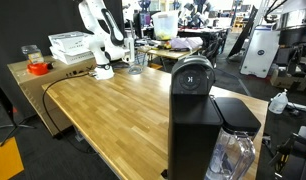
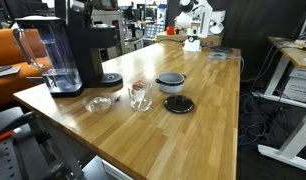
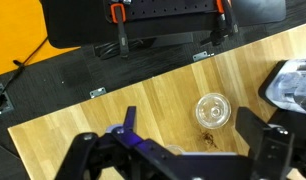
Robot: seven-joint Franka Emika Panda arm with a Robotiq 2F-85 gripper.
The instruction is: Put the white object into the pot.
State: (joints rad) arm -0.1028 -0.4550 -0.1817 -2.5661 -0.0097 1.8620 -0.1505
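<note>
The grey pot [image 2: 171,82] stands open in the middle of the wooden table [image 2: 208,110], with its black lid [image 2: 178,103] lying beside it. A round, clear-whitish dish-like object [image 2: 97,103] lies near the coffee machine and also shows in the wrist view [image 3: 212,110]. I cannot make out any other small white object on the table. The white arm [image 1: 98,40] is folded up at the far end of the table, well away from the pot; it also shows in the other exterior view [image 2: 193,22]. My gripper [image 3: 178,152] is open and empty, high above the table.
A black coffee machine [image 2: 78,50] with a clear water tank stands at one table corner, large in an exterior view [image 1: 193,110]. A glass mug [image 2: 139,95] stands beside the pot. White boxes [image 1: 71,45] and a red roll [image 1: 37,67] sit on a side cabinet.
</note>
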